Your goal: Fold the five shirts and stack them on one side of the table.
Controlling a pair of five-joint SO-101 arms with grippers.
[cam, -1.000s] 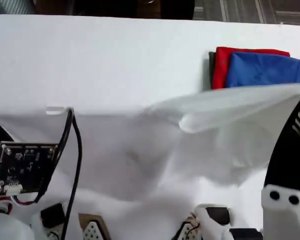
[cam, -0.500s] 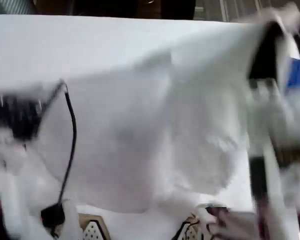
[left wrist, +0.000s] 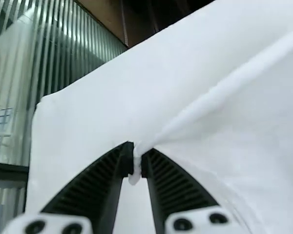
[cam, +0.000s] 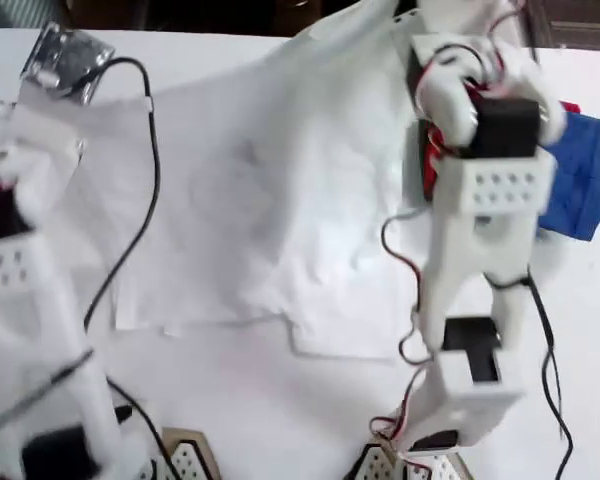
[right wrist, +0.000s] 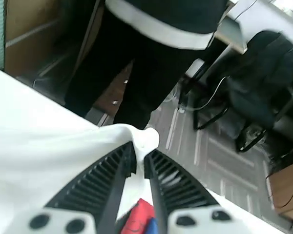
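Above the surface (cam: 280,420), left fingers (left wrist: 128,161) and right fingers (right wrist: 129,163) each pinch an edge of the white shirt (cam: 250,200); a blue shirt (cam: 580,180) lies beside the right arm.

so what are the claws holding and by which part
Both hold the white shirt by its edge: the left claw pinches a bunched fold, the right claw a tip of fabric.

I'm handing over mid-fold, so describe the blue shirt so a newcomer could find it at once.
Take the white table, where a large white shirt is spread out. At the table's right edge in the high view, partly behind an arm, lies a small folded stack. The blue shirt is its top piece, over a red shirt, and the only blue cloth there.
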